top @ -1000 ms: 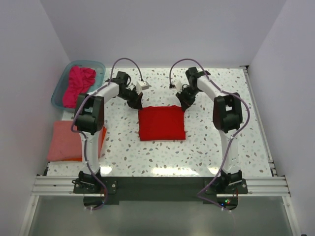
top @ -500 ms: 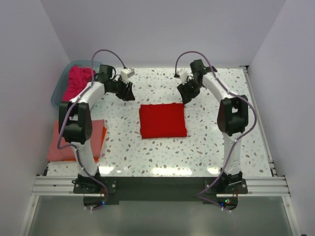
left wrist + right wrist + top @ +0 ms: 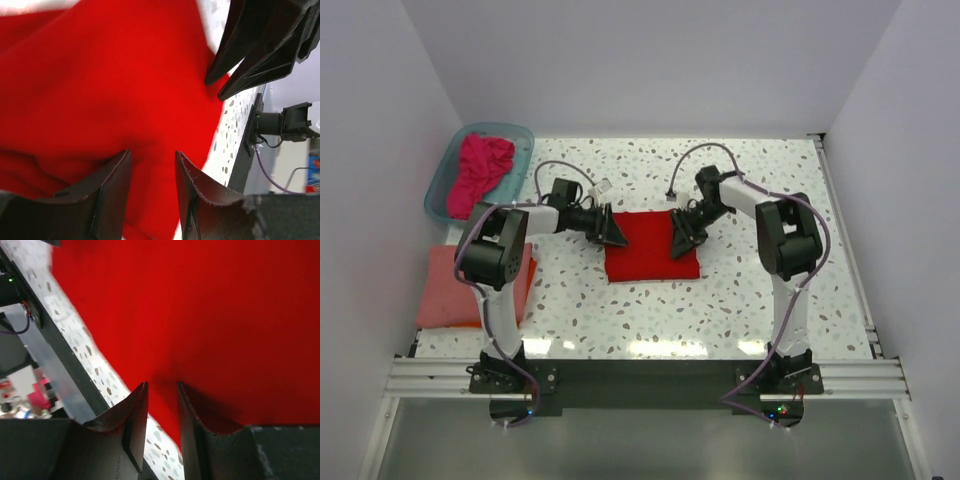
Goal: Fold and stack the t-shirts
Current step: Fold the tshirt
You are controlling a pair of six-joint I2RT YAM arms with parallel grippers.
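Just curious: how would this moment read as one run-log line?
red t-shirt: folded flat | left gripper: open, at its left edge | right gripper: open, at its right edge

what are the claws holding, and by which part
Cannot tell: left claw and right claw sit on the red t-shirt at its side edges, jaws slightly apart.

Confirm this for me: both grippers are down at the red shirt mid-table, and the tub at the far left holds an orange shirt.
One thing is wrong: the tub holds a magenta-pink shirt, not an orange one, as the top view shows. The rest stands: the left gripper and right gripper are at the red shirt mid-table.
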